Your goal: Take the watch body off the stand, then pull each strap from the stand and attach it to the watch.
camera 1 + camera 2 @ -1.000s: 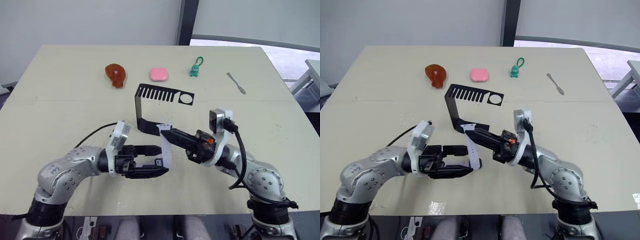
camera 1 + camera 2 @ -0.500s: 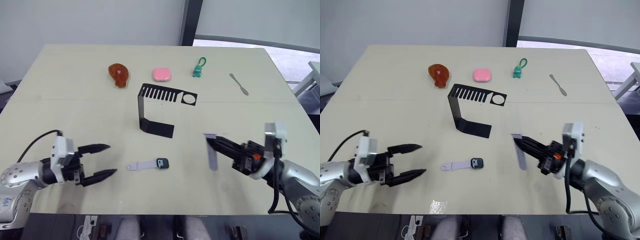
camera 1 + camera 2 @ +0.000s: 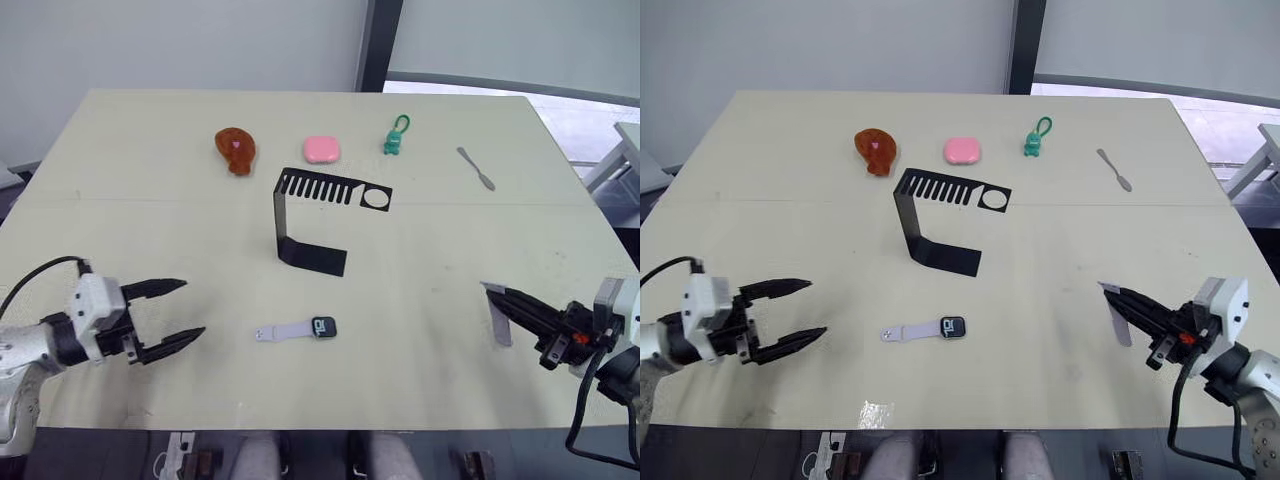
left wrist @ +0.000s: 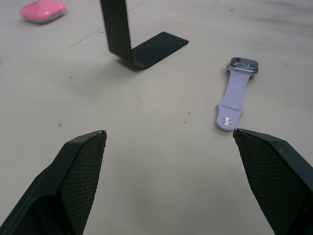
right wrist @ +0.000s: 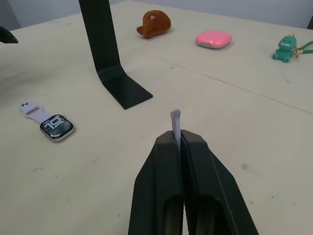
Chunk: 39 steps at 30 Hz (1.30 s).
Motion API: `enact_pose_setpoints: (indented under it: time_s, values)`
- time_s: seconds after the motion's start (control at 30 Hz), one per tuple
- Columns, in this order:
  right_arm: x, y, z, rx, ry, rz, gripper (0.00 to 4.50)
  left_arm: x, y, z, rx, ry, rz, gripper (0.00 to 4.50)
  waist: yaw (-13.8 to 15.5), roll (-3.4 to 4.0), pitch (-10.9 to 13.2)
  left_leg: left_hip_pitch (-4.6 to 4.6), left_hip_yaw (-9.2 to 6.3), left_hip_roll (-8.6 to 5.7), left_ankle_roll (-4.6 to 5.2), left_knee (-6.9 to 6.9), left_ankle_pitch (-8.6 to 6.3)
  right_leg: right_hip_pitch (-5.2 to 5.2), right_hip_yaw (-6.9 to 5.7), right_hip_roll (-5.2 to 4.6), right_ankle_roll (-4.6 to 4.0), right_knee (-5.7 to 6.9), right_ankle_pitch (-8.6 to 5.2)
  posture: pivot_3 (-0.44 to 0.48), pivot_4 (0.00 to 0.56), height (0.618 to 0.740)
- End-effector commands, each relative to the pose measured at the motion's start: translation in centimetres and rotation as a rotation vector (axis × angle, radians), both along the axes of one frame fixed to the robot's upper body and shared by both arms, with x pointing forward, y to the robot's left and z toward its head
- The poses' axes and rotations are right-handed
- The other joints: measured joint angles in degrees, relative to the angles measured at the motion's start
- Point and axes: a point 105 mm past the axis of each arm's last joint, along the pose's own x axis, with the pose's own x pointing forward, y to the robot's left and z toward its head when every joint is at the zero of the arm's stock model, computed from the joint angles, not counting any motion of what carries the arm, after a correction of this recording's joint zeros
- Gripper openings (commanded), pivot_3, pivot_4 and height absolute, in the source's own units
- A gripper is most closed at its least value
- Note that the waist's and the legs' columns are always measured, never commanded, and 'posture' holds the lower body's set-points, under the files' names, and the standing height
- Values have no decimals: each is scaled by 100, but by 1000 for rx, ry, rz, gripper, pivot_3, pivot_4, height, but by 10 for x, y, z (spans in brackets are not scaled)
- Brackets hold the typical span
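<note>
Watch parts off the stand (image 3: 312,222), one strap attached.
Watch body (image 3: 323,326) with strap (image 3: 283,331) is lying flat right of the left gripper (image 3: 182,311); second strap (image 3: 497,316) is sitting pinched in the right gripper (image 3: 492,291).

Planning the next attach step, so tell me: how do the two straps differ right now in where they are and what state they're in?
The strap on the table lies flat, already joined to the watch body; the strap in the right gripper is loose and clamped edge-on between the shut fingers.
The joined strap sits near the table's middle, below the stand, untouched by the open left gripper; the held one is far off to the robot's right.
Both are thin, pale lavender bands, off the stand.
</note>
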Motion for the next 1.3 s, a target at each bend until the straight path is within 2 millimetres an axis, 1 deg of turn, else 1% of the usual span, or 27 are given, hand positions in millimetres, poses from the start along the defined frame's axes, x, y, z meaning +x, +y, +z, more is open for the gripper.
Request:
enact_pose_setpoints:
  time_s: [0.03, 0.17, 0.27, 0.3, 0.43, 0.53, 0.67, 0.8, 1.03, 1.3]
  values:
    - [2, 18, 12, -12, -63, 108, 0, 2, -41, 14, 79, -29, -161, 4468, 0, 0, 0, 0, 0, 0, -1, 1, 1, 0, 0, 1, 0, 2, 0, 0, 150, 740]
    - [3, 35, 12, -11, -71, 179, 0, 5, -80, 13, 139, -32, -268, 4468, -12, 1, 0, 1, 5, 0, -7, -1, 5, -2, 2, 6, 0, 4, 0, 0, 150, 740]
    - [3, 45, 9, 11, -41, 213, 0, 6, -105, 3, 206, -27, -322, 4468, 1, 1, 0, 0, 5, 2, -10, 3, 8, -4, 3, 13, 1, 4, 0, 0, 150, 740]
    - [3, 48, 8, 10, -33, 227, 0, 7, -112, -2, 226, -29, -333, 4468, 8, 1, 0, 0, 5, 1, -9, 8, 8, -3, 3, 13, 1, 6, 0, 0, 150, 740]
    - [6, 58, 11, 15, -37, 253, 0, 12, -130, -20, 237, -25, -311, 4468, 0, 1, 0, 0, 8, 0, -4, 15, 10, -1, 8, 14, 2, 8, 1, 0, 150, 740]
    - [3, 66, 13, 24, -37, 274, 0, 11, -137, -34, 272, 4, -316, 4468, 11, 1, 0, -1, 5, 3, -5, 14, 11, -3, 7, 15, 1, 8, 0, 0, 150, 740]
    - [-2, 77, 11, 19, -12, 324, 0, 19, -146, -39, 250, 13, -270, 4468, 39, 0, 0, -3, 4, 2, -5, 20, 11, -2, 6, 13, 1, 9, 0, 0, 150, 740]
    - [-5, 84, 11, 19, 1, 346, 0, 16, -151, -43, 242, 28, -282, 4468, 78, 1, 0, -3, 4, 2, -2, 21, 10, -2, 7, 12, 1, 9, 0, 0, 150, 740]
    - [-10, 93, 11, 25, 30, 381, 0, 18, -158, -48, 254, 37, -283, 4468, 145, 1, 0, -4, 5, -1, -1, 26, 10, -1, 7, 11, 1, 9, 0, 0, 150, 740]
    - [-5, 94, 17, 34, 34, 362, 0, 27, -164, -54, 259, 75, -298, 4468, 149, 0, 0, -3, 4, -1, 0, 30, 10, -1, 4, 11, 1, 14, 0, 0, 150, 740]
